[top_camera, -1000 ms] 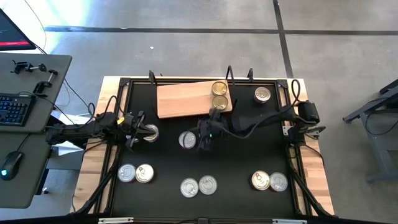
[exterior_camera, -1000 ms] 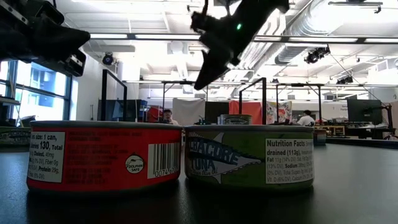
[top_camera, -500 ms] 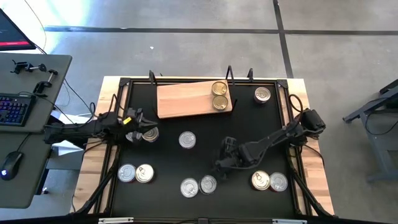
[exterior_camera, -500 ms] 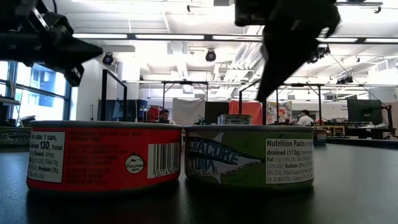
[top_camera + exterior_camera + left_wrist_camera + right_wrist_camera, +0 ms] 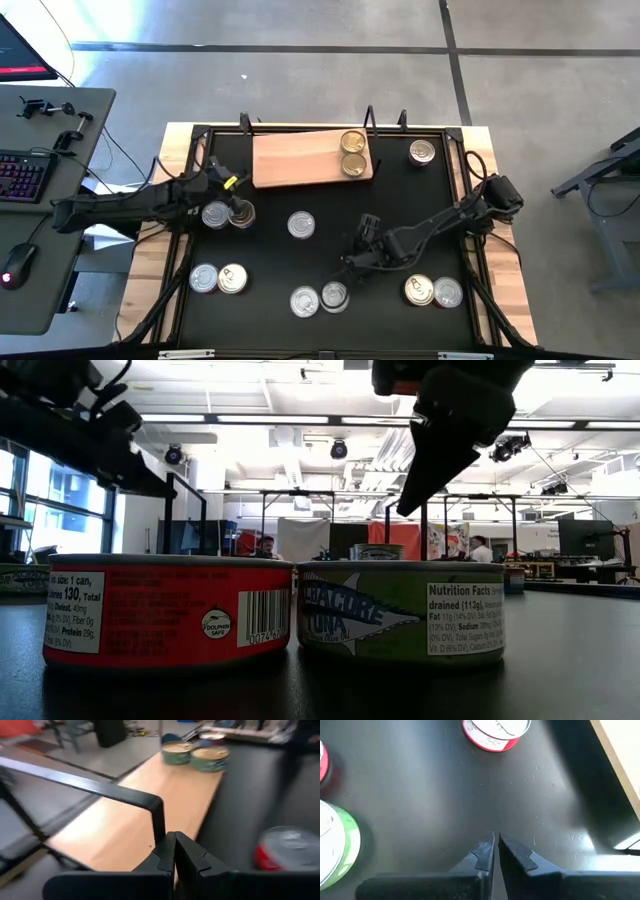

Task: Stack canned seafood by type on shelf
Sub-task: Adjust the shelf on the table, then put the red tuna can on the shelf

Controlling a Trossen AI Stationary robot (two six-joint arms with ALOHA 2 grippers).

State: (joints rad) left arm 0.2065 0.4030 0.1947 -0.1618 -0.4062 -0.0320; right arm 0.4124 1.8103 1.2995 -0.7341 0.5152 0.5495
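The right gripper [image 5: 350, 255] hangs over the black mat [image 5: 390, 215] with its fingers pressed nearly together and holding nothing, just above the front pair of tins, a red-labelled tin [image 5: 165, 610] touching a green-labelled tin [image 5: 400, 610]. Its arm stretches in from the right edge, bent low across the mat. Farther back, the left gripper [image 5: 174, 851] is closed and empty, its arm reaching in from the left beside two tins [image 5: 228, 214]. Beyond lies the wooden board [image 5: 300, 160], carrying two gold-lidded tins [image 5: 352, 152] side by side at its right end.
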